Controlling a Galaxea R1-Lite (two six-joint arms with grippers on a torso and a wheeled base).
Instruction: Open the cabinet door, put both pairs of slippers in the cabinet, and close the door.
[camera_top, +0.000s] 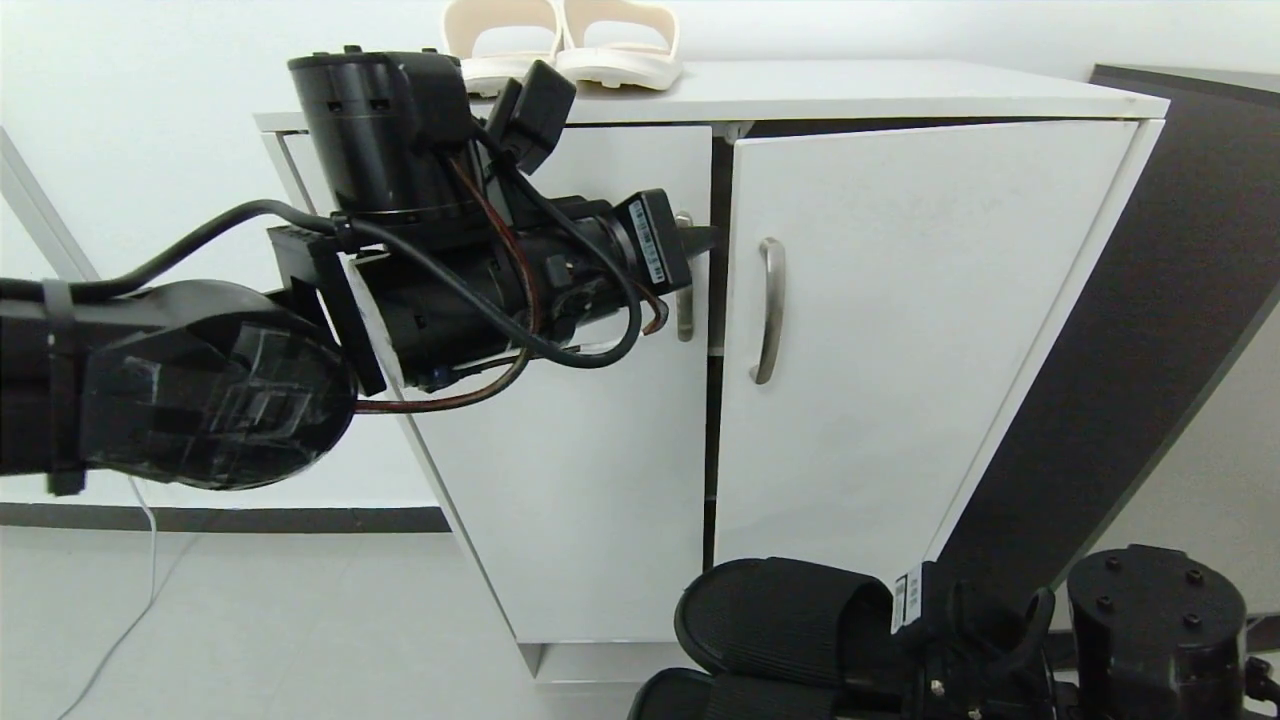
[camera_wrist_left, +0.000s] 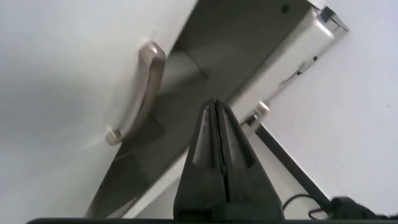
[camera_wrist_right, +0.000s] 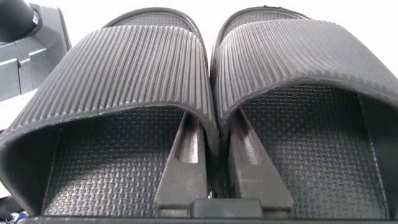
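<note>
Two black slippers (camera_wrist_right: 137, 68) sat pinched by their inner sides in the right gripper (camera_wrist_right: 214, 124); the left gripper (camera_wrist_left: 215, 104), closed empty, had a door handle (camera_wrist_left: 146, 87) just beside it.

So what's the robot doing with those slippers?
It's putting slippers away in the white cabinet. Its left hand, closed, is poked into the dark gap beside the handle of the left door, which isn't swung open yet. Its right hand holds the black slippers low in front, one finger inside each. The cream slippers sit on top of the cabinet.
</note>
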